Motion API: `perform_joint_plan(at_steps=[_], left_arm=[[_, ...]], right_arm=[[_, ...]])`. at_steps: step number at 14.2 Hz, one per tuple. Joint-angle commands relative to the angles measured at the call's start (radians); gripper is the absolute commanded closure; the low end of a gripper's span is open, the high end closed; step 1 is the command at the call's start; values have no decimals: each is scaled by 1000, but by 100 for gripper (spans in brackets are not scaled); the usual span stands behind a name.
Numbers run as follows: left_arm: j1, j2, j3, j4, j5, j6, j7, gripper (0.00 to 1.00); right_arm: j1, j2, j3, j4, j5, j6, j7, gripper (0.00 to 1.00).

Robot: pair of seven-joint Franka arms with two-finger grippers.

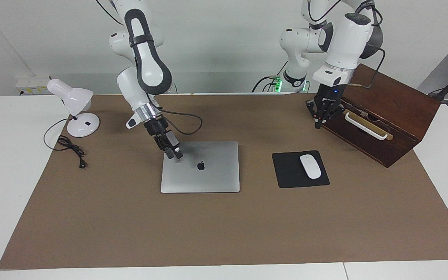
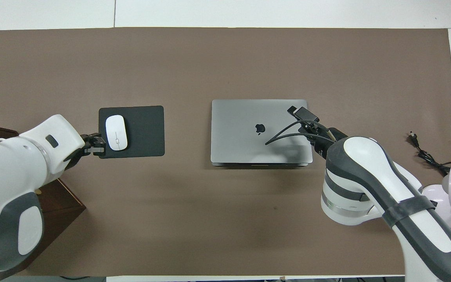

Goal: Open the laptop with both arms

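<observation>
Right pincer (image 1: 176, 156) over closed laptop (image 1: 204, 173)

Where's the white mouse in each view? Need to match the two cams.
Facing view: white mouse on the black mouse pad, right of centre.
Overhead view: white mouse on the black mouse pad, left of centre.
Shared landmark: the closed laptop beside the pad.

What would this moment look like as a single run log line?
laptop: closed, flat | right gripper: over lid corner | left gripper: shut, beside wooden box
</observation>
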Motion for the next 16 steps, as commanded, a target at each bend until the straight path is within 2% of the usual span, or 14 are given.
perform_joint_plan(at_steps=[1,3,6,9,12,16], left_arm=[[-76,-78,13,-145,-8,138,-47,100],[-146,-78,13,-198,-8,221,-118,100],[-258,-57,12,-280,-8,393,-242,100],[-320,-20,12,-330,-8,511,-256,100],[-376,84,12,-356,-8,686,-258,100],[-424,216,12,-357,-8,882,-256,100]], right_arm=[[48,-33,8,-41,85,65,-27,4],[83,-41,8,-58,145,105,-34,4],[111,-49,10,-85,157,148,-30,4],[155,-66,10,-96,203,201,-32,4],[223,-79,10,-98,286,278,-29,3],[276,-82,10,-98,375,316,-26,0]])
